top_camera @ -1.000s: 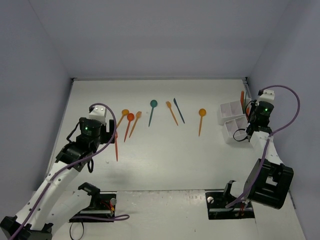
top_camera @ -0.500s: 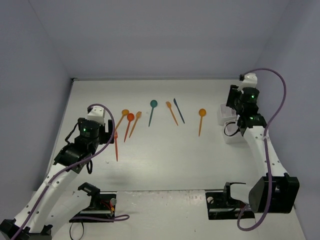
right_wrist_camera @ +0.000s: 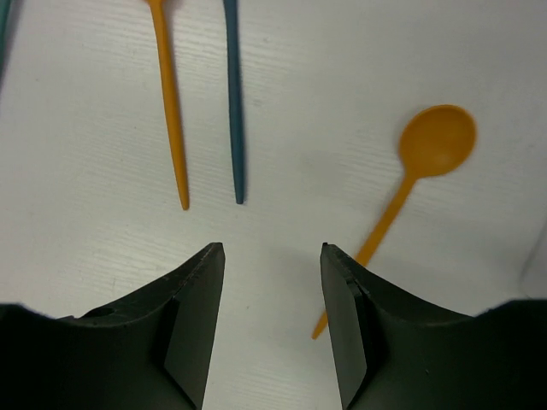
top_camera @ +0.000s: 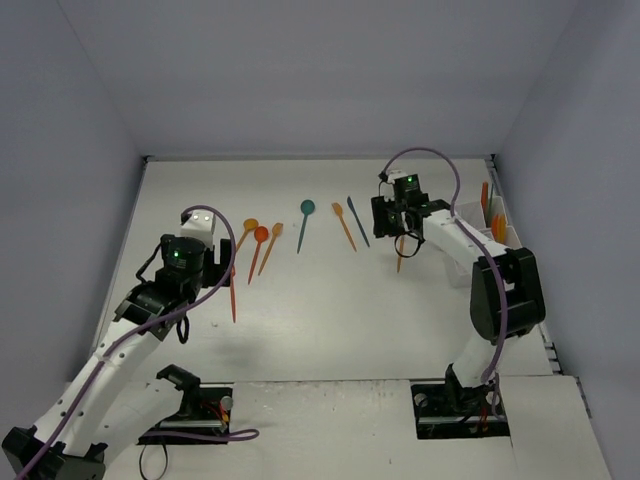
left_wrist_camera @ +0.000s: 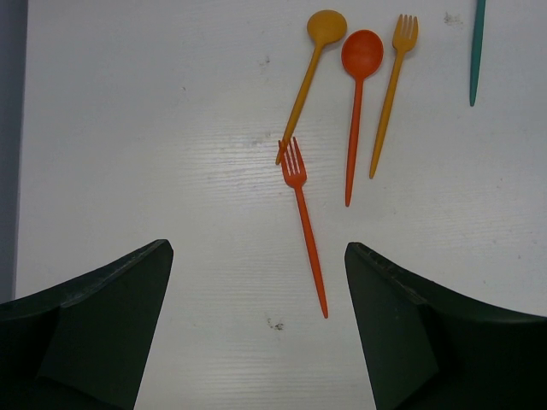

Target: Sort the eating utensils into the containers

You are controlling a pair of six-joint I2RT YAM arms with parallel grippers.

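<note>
Several eating utensils lie in a row across the table: an orange spoon point(top_camera: 250, 225), a red spoon point(top_camera: 260, 235), an orange fork point(top_camera: 275, 231), a teal spoon point(top_camera: 307, 208), an orange utensil point(top_camera: 341, 213) and a dark blue knife point(top_camera: 357, 221). My left gripper point(left_wrist_camera: 258, 248) is open above a red fork point(left_wrist_camera: 303, 218), whose handle tip lies between the fingers. My right gripper point(right_wrist_camera: 272, 248) is open beside another orange spoon point(right_wrist_camera: 432, 143); that handle's end sits just inside the right finger. The white containers point(top_camera: 468, 213) stand at the far right, partly behind the right arm.
Orange utensils point(top_camera: 486, 194) stand in the containers by the right wall. Walls close the table at back, left and right. Both arm bases point(top_camera: 460, 405) sit at the near edge.
The right arm swung left from the containers to over the orange spoon, and its jaws opened. The left arm barely moved.
</note>
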